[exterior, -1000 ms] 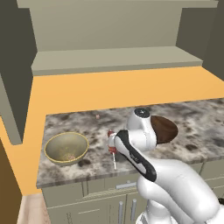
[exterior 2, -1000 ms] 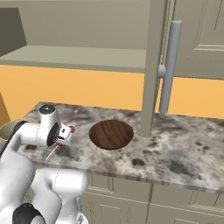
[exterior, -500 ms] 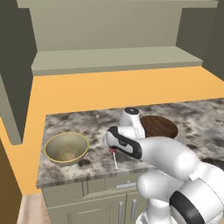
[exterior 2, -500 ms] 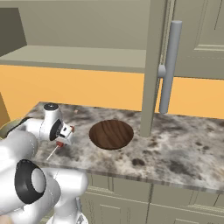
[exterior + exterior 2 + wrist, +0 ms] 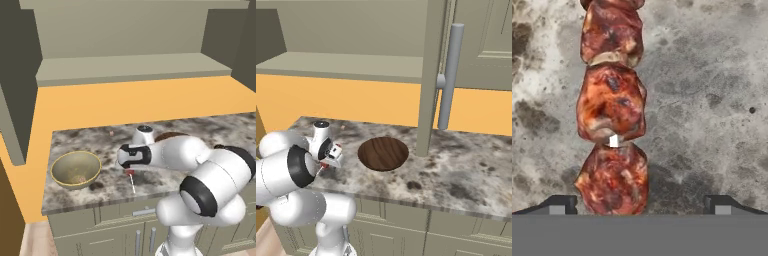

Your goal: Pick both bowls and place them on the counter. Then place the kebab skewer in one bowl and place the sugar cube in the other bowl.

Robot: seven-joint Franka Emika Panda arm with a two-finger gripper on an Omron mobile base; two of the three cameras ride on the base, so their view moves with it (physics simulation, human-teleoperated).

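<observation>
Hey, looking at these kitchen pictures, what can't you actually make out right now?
- Kebab skewer: hand view cuts off its top; in the left base view the arm covers most of the meat, leaving only one red piece and the stick's end.
- Dark brown bowl: left base view shows just a sliver behind the arm.
- Beige-olive bowl: small bits inside, too small to identify.
- Gripper: fingertips barely show; contact with the skewer is unclear.

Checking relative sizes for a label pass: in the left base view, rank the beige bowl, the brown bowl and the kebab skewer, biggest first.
1. beige bowl, fully visible, clearly largest.
2. brown bowl, unsure: the arm hides most of it.
3. kebab skewer, a thin stick, smallest.
</observation>
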